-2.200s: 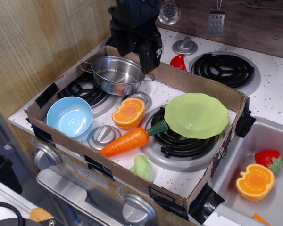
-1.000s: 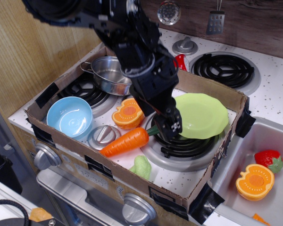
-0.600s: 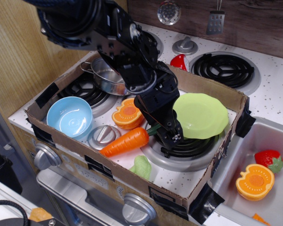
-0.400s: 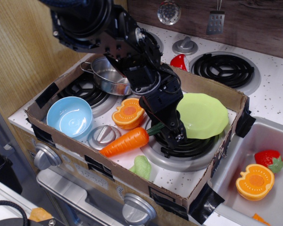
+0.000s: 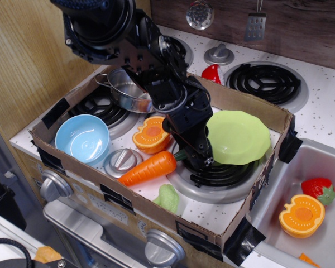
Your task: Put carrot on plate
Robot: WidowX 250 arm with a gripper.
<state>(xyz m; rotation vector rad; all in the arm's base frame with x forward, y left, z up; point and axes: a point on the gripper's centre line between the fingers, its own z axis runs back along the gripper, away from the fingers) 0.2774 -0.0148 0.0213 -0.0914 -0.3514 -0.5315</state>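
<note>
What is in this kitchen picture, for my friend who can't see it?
A black robot arm reaches down into a cardboard tray on a toy stove, its gripper at the green end of an orange carrot lying beside a lime-green plate. Also inside are a blue bowl, a metal pot and an orange pumpkin half.

Speckled white stovetop (image 5: 324,106) under cardboard tray (image 5: 223,97)

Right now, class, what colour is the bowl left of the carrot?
Light blue. The bowl shows clearly in the single overhead view, near the box's left corner.
</note>
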